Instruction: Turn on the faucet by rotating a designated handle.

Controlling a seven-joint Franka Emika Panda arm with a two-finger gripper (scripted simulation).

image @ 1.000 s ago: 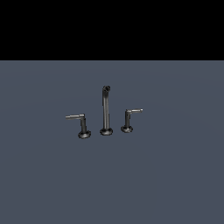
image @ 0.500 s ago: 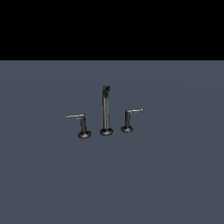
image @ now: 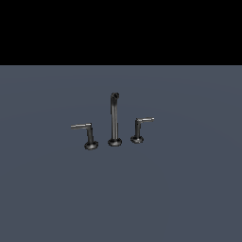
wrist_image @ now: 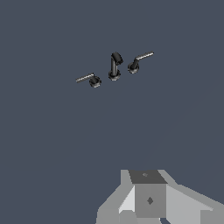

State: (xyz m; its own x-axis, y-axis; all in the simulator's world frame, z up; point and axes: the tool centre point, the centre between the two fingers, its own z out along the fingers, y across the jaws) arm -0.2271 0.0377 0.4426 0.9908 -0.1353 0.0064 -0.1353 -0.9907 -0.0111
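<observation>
Closest to me, at the edge of the wrist view, is the pale grey body of the gripper (wrist_image: 150, 200); its fingers show, with their tips inside the picture, but I cannot tell whether it is spread or clenched, and it is plainly holding nothing of the faucet. It hangs well apart from the work, looking down across a wide stretch of bare dark floor (image: 121, 198), which I take to be a starting stance: high and back, so the whole set sits in the camera's sight before any approach. The arm does not appear in the exterior view at all. Farther off stands the faucet (image: 114, 120), three dark glossy pieces in a row. Its tall thin spout (image: 114, 118) rises upright in the middle with a bent tip. On the exterior view's left is the handle (image: 85, 133), a short post on a round base with a long grey bar running level and pointing away from the spout. On the exterior view's right is the smaller lever (image: 140, 128), its shorter bar also pointing outward. Nothing lies between gripper and handle, so the way in looks open; the only thing to mind, I'd judge, is the spout just beside it, which a sweeping push on the bar should steer clear of.
</observation>
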